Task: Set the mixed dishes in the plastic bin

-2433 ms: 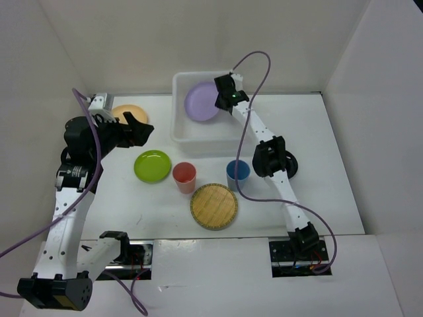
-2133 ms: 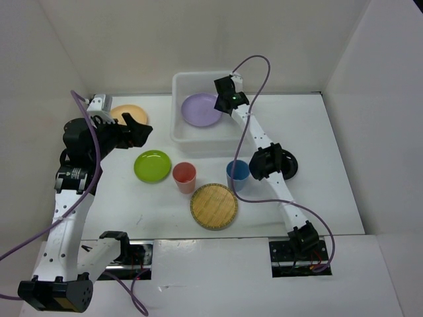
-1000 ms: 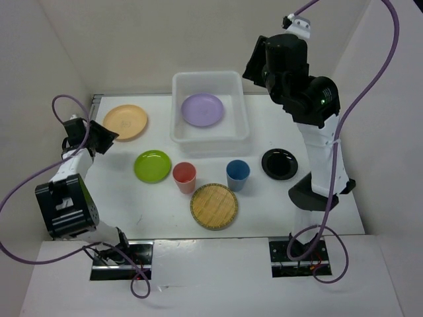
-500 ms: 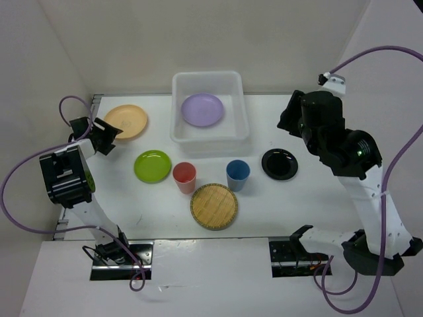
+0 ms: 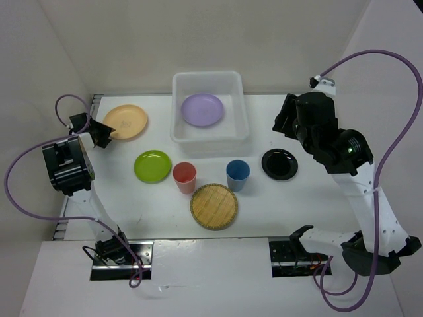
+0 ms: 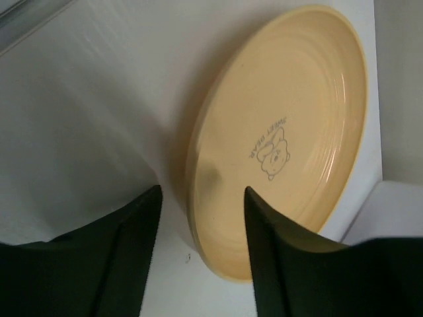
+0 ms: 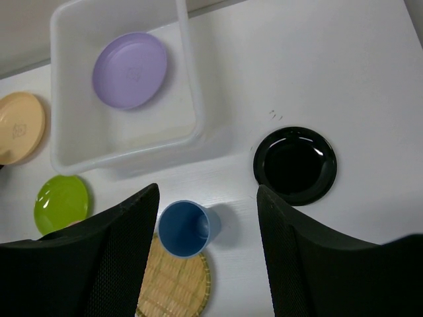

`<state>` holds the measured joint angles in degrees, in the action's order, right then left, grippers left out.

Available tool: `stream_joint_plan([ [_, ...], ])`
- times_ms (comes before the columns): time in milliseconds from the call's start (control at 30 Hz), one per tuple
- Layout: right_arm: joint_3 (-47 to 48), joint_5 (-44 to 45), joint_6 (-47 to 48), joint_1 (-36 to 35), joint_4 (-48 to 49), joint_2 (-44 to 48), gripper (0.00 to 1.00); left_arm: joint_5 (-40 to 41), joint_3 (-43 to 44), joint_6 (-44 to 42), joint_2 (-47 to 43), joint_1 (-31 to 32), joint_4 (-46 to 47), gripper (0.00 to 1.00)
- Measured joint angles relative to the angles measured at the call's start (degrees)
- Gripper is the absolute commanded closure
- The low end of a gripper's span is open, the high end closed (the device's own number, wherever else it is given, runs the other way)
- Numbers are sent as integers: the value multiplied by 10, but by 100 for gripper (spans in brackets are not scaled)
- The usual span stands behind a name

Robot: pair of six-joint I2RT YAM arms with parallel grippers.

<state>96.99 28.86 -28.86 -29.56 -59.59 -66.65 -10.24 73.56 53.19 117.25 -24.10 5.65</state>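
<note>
The left gripper (image 6: 201,198) sits low at the far left of the table (image 5: 310,198), its two fingers spread apart. The near rim of the orange plate (image 6: 284,132) lies in the gap between them, but the wrist view does not show whether either finger touches it. The plate lies flat, with a small bear print in its middle.

The right gripper (image 7: 208,198) hangs high over the right side of the table, its fingers wide and holding nothing. Below it are the black plate (image 5: 279,164) and, to that plate's left, the blue cup (image 5: 238,174), standing upright.

The bin (image 5: 176,105) stands at the far middle of the table with the purple plate (image 5: 202,109) lying flat inside. On the table in front of the bin are the green plate (image 5: 153,166), the red cup (image 5: 184,176) beside the blue one, and the wicker plate (image 5: 214,206) just in front of the two cups.
</note>
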Motion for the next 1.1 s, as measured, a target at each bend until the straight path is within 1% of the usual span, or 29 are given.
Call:
stream_joint_plan([
  [33, 0, -1, 0, 0, 0, 1, 34, 4, 3, 0, 5, -1, 1, 47],
  [167, -1, -9, -1, 0, 1, 5, 32, 7, 5, 10, 11, -5, 2, 47],
  [300, -4, -12, -1, 1, 0, 8, 32, 10, 32, 10, 25, -5, -16, 48],
  [333, -4, -13, -1, 1, 0, 9, 32, 10, 41, 10, 29, -5, -22, 50],
  [367, -4, -13, -1, 1, 0, 10, 31, 9, 49, 10, 34, -5, -28, 55],
  [467, -6, -23, -2, 6, 1, 12, 30, 3, 68, 9, 49, -5, -40, 63],
  [500, -8, -28, -2, 9, 1, 13, 30, 1, 72, 9, 52, -5, -42, 71],
  [567, -14, -36, -2, 18, 4, 16, 30, -2, 75, 8, 57, -5, -44, 78],
  [600, -18, -43, -2, 24, 5, 19, 30, -5, 75, 8, 59, -5, -44, 87],
  [633, -21, -48, -1, 32, 5, 22, 30, -7, 75, 7, 59, -5, -44, 92],
  [700, -32, -59, 1, 48, 11, 29, 30, -9, 75, 6, 59, -5, -48, 100],
  [800, -61, -75, 5, 70, 31, 47, 27, -11, 75, 0, 57, -5, -48, 100],
  [900, -113, -88, 12, 83, 66, 75, 27, -3, 46, -5, 29, -5, -56, 100],
  [1000, -164, -100, 16, 88, 101, 104, 26, 10, 17, -10, -24, -5, -76, 100],
  [1100, -200, -119, 17, 97, 129, 131, 24, 18, 3, -23, -104, -5, -86, 100],
])
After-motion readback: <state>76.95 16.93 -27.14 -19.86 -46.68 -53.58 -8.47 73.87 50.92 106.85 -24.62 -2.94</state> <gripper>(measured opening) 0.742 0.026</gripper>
